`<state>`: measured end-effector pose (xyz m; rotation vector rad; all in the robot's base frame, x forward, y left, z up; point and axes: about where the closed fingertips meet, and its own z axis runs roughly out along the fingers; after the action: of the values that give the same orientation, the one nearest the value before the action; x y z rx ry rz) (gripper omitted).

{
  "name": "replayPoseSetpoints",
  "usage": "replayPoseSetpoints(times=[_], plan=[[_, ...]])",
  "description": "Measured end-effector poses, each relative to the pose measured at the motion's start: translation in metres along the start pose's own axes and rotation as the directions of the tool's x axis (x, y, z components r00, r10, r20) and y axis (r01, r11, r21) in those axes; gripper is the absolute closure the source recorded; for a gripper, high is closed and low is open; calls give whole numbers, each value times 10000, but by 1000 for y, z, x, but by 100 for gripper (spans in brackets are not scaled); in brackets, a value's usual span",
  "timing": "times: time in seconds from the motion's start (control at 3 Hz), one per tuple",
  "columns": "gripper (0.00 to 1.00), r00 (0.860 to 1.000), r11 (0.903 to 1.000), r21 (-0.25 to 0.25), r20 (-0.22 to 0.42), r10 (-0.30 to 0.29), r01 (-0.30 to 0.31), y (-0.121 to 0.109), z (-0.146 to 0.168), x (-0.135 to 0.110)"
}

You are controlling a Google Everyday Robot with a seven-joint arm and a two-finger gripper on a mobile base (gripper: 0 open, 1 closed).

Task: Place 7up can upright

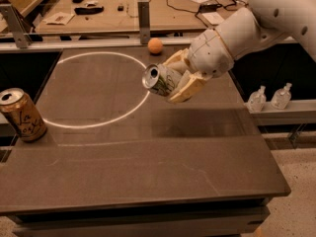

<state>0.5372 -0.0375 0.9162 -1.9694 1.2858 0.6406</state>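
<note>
The 7up can (159, 80) is white and silver with green markings. It is held at a tilt in the air above the dark table (148, 157), its silver top facing up and left toward the camera. My gripper (178, 81) is shut on the 7up can, its cream fingers (190, 88) wrapped around the can's body from the right. The white arm reaches in from the upper right. The can hangs over the right edge of the white circle (94, 90) marked on the table.
A gold-orange can with dark script (20, 115) stands upright at the table's left edge. An orange ball (155, 45) lies at the table's far edge. Two small clear bottles (269, 98) stand on a ledge to the right. A cluttered wooden bench (123, 9) is behind.
</note>
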Motion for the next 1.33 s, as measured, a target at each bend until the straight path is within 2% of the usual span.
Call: replayPoseSetpoints(times=[0.33, 0.67, 1.0, 1.33], plan=[[100, 9815, 9916, 838, 1724, 832, -988, 7, 4, 5], [100, 9340, 9709, 1511, 3338, 1270, -1860, 12, 12, 13], [100, 9241, 9669, 1614, 3600, 1287, -1975, 11, 9, 8], [100, 9248, 9674, 1601, 3581, 1283, -1962, 11, 10, 8]])
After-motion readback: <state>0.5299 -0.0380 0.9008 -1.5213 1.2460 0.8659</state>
